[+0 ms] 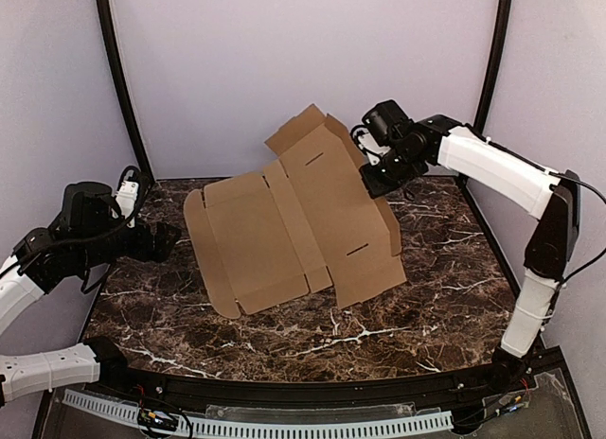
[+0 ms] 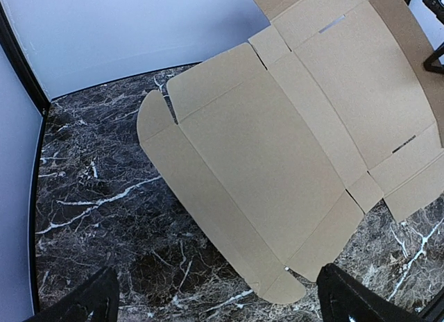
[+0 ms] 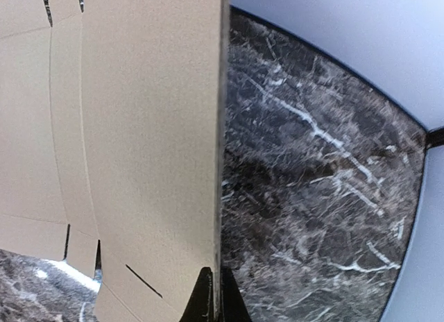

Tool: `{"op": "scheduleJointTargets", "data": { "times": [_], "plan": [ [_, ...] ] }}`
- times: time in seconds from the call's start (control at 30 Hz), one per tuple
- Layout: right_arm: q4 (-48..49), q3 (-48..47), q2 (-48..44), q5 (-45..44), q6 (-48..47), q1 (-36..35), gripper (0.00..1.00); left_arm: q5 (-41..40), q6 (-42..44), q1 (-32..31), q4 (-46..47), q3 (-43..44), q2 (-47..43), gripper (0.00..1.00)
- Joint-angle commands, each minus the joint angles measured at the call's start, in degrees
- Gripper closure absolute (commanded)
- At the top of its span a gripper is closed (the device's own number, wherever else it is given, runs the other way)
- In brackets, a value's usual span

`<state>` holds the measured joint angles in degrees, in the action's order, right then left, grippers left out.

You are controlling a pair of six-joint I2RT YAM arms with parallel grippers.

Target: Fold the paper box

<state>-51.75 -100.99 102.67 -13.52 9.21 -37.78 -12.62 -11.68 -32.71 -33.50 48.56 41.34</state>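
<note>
Edgewise, paper box (image 1: 284,221) in end effector (image 3: 212,298)

Counter (image 1: 284,340): dark marble-pattern top, white veining, curved black rim (image 1: 312,394) at near edge. Back wall (image 1: 303,51) and side walls (image 1: 47,79) plain pale lavender-white, evenly lit; two black posts (image 1: 120,89) stand at the rear corners.

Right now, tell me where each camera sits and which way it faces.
Top external: above and behind the arms, looking down at the table and paper box; both arms show.
Left wrist: on the left gripper, facing the box from its left; open fingers at the bottom corners.
Right wrist: on the right gripper, looking along the raised box edge it pinches.
Shared: all three show the box.
</note>
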Motion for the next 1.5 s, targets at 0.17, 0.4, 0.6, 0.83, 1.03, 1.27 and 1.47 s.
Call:
{"op": "scheduleJointTargets", "data": {
  "times": [0.17, 0.4, 0.6, 0.83, 1.03, 1.27, 1.47],
  "plan": [
    [-9.4, -16.5, 13.7, -24.9, -15.5, -7.1, 1.00, 0.4, -0.4, -0.3, -1.2, -0.7, 0.0, 0.00],
    [-1.1, -17.4, 15.0, -27.8, -31.9, -10.5, 1.00, 0.7, -0.5, -0.3, -1.0, -0.8, 0.1, 0.00],
    [8.0, -13.4, 14.1, -29.7, -44.1, -13.7, 1.00, 0.3, -0.5, -0.2, -1.0, -0.9, -0.3, 0.00],
    [13.3, -10.8, 14.1, -32.6, -49.5, -16.6, 1.00, 0.4, -0.9, -0.3, -0.2, -0.9, -0.5, 0.00],
    [20.1, -4.4, 11.8, -34.1, -53.4, -20.1, 1.00, 7.2, -3.4, -0.3, 1.1, 3.0, 1.7, 0.00],
    [27.6, 1.1, 9.4, -36.3, -57.5, -23.0, 1.00, 18.3, -7.5, -0.3, 6.2, 8.2, 4.7, 0.26],
    [28.8, 1.9, 9.0, -37.7, -57.9, -24.8, 1.00, 23.0, -11.4, -0.3, 11.4, 9.2, 8.4, 0.72]
  ]
}}
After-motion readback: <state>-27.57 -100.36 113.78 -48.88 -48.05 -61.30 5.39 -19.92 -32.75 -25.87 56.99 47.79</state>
